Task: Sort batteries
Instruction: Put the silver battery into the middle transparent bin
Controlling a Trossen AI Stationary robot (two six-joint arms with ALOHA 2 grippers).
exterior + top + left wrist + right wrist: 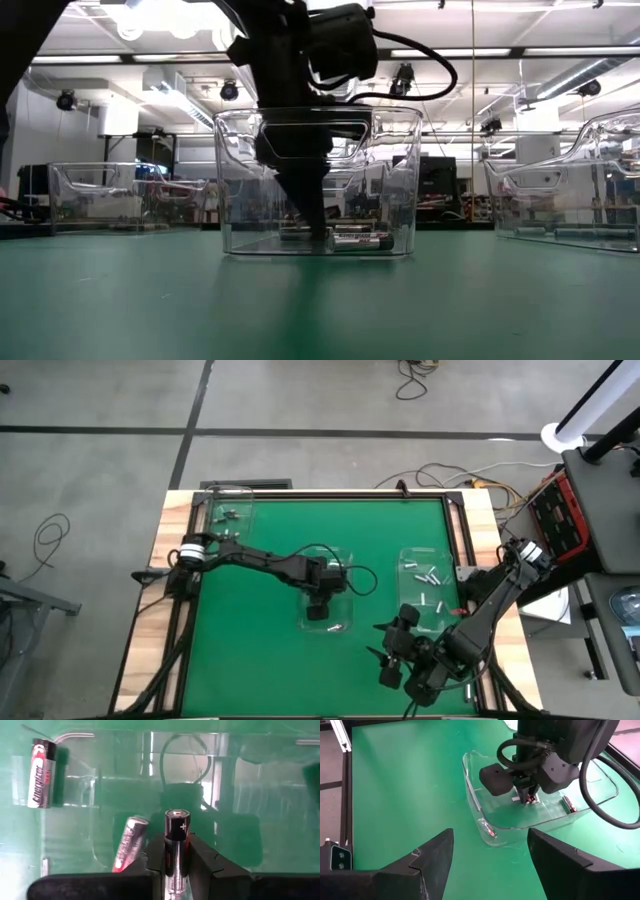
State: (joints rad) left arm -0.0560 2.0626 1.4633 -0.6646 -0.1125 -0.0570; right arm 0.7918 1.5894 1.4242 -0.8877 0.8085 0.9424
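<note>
The left gripper (318, 603) reaches down into the middle bin (345, 622) at the centre of the high view, its fingers (202, 855) clamped on a battery (176, 845) that stands upright between them, plus end up. In the low view the same gripper (315, 228) comes down from the top of the frame with its tip close to the bin floor.

The right gripper (392, 657) waits at the lower right of the high view, over the green mat (260, 660), its fingers (435, 857) spread wide apart and holding nothing.

Largest of the rest, the table (150, 600) carries the mat and three clear bins. The middle bin (400, 180) fills the centre of the low view. The right bin (408, 565) sits right of centre in the high view with several batteries (425, 574) on its floor. The far bin (242, 495) sits at the upper left of the mat, also with a few small batteries (228, 515).

Inside the middle bin more batteries lie flat: one (129, 842) leans just beside the held one, another (42, 772) lies in the upper left of the left wrist view. In the right wrist view one (487, 828) lies near the bin's near corner and another (570, 804) near its right wall.
</note>
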